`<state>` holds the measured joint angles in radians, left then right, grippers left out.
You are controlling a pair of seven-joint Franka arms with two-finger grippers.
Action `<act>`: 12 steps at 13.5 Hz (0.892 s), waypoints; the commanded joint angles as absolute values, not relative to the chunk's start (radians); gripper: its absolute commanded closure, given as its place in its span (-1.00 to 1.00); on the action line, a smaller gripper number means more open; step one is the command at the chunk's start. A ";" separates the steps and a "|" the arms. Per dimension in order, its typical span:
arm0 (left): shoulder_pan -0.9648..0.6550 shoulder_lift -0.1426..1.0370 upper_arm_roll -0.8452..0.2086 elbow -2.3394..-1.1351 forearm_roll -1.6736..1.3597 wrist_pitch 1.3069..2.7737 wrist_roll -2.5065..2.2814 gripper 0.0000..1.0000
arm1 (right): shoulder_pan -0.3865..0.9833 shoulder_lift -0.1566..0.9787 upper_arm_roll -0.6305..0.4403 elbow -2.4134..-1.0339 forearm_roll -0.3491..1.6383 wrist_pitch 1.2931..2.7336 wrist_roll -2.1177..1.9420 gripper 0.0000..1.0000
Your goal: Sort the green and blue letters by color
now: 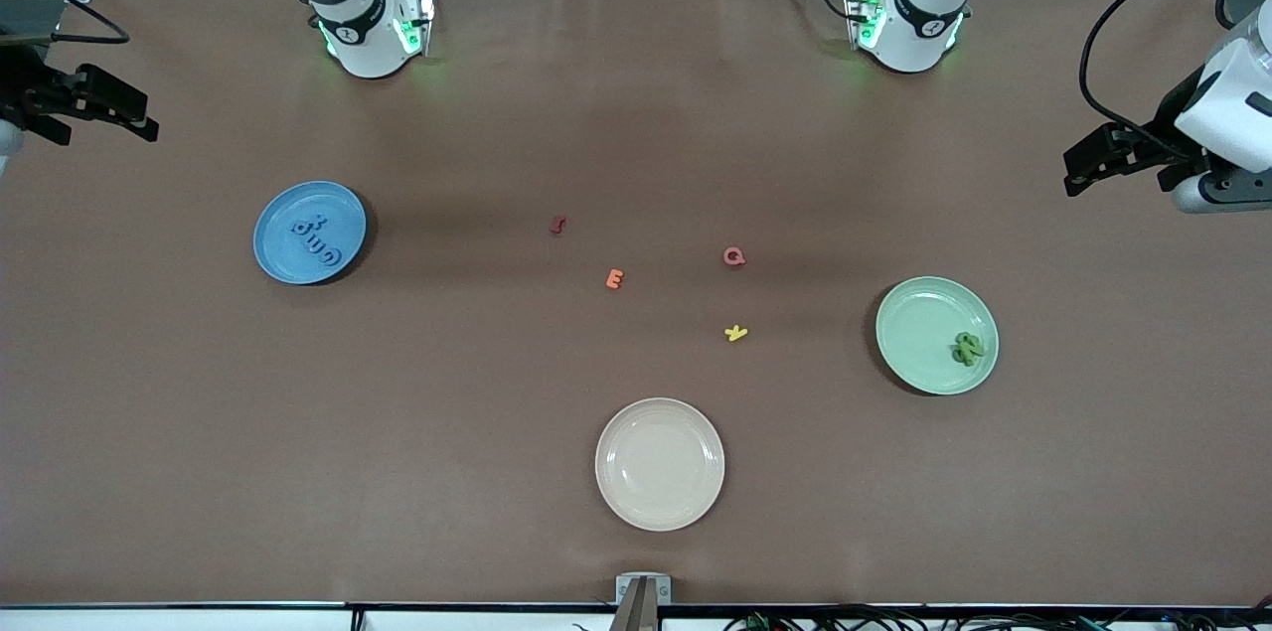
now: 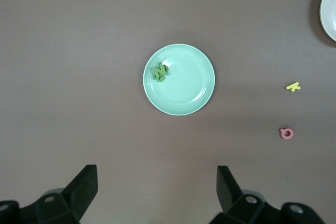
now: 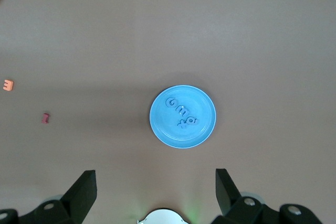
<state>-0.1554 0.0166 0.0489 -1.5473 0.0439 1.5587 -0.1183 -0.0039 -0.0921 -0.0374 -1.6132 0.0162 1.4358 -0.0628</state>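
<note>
blue letters (image 1: 320, 238) on blue plate (image 1: 278, 253), green letters (image 1: 967, 348) on green plate (image 1: 919, 318)

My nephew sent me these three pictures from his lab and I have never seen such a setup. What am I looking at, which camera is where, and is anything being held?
Two robot arms stand at a brown table. The wide picture looks down from across the table; the other two come from cameras on each arm's wrist.

The left gripper hangs high over the table at its own end, fingers open, holding nothing. The right gripper does likewise at its end.

On the table: a blue plate carrying the blue letters, and a pale green plate carrying a heap of green letters. A cream plate lies nearest the front camera. Between the plates lie loose letters: dark red, orange, pink and yellow.
</note>
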 commanded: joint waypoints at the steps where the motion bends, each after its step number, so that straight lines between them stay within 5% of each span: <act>1: -0.163 -0.006 0.060 -1.554 0.029 1.551 -0.097 -1.00 | -0.006 -0.087 -0.041 -1.594 0.020 1.427 -0.061 -1.00; 12: -0.163 -0.028 0.023 -1.572 0.028 1.517 -0.098 -1.00 | -0.002 -0.087 -0.040 -1.598 0.021 1.447 -0.061 -1.00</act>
<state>-0.1635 0.0013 0.0191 -1.5475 0.0429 1.5241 -0.1176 -0.0042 -0.0920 -0.0384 -1.6131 0.0169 1.4497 -0.0628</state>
